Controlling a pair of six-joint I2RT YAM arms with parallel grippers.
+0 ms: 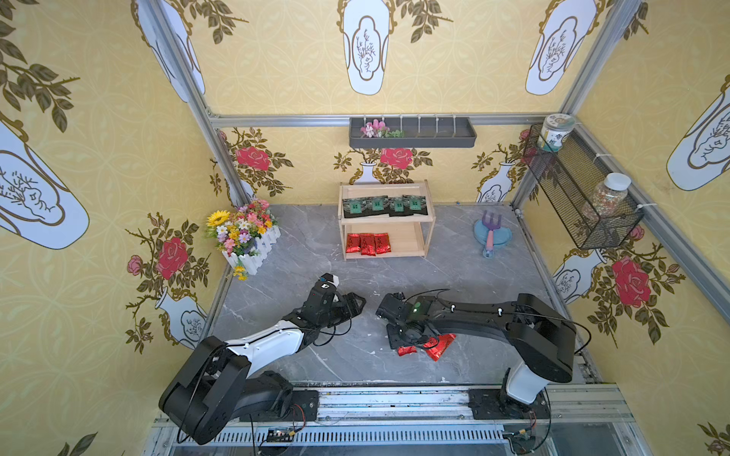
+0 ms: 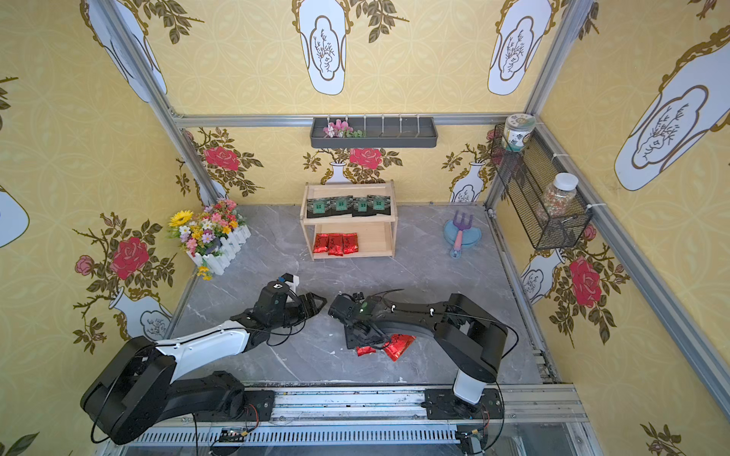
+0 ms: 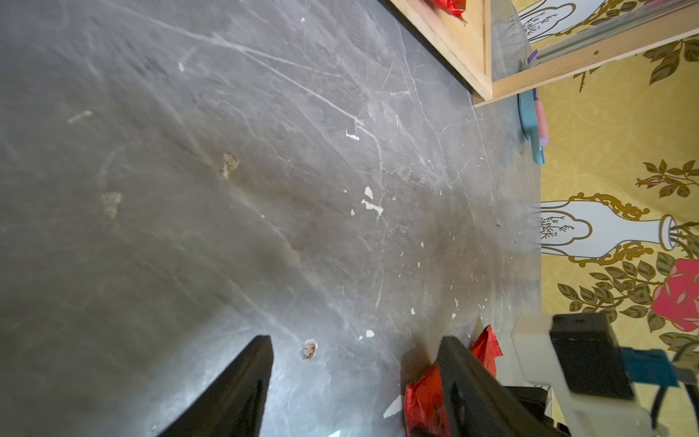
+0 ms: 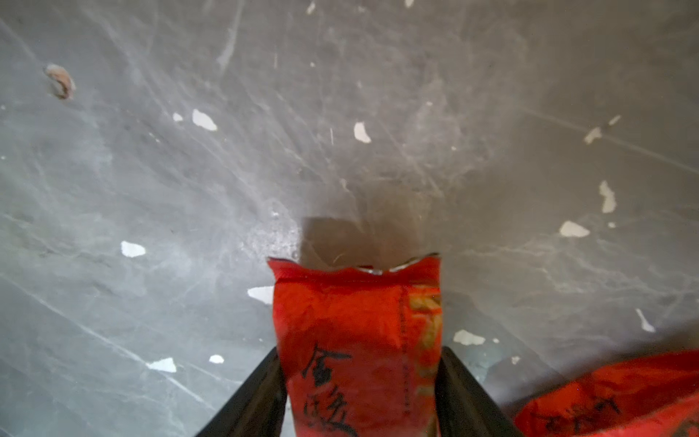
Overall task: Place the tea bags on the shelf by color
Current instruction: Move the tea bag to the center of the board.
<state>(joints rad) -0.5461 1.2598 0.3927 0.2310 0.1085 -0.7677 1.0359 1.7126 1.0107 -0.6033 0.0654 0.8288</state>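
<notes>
right wrist: right gripper (image 4: 359,352) pinches crinkly red foil packet (image 4: 351,318).

The red tea bag (image 4: 357,340) and the second red tea bag (image 4: 612,401) carry dark brush-written characters, too unclear to read.

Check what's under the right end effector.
One red tea bag between the right end effector's jaws, a second bag beside it, on the grey table. From above, the end effector covers part of both.
</notes>
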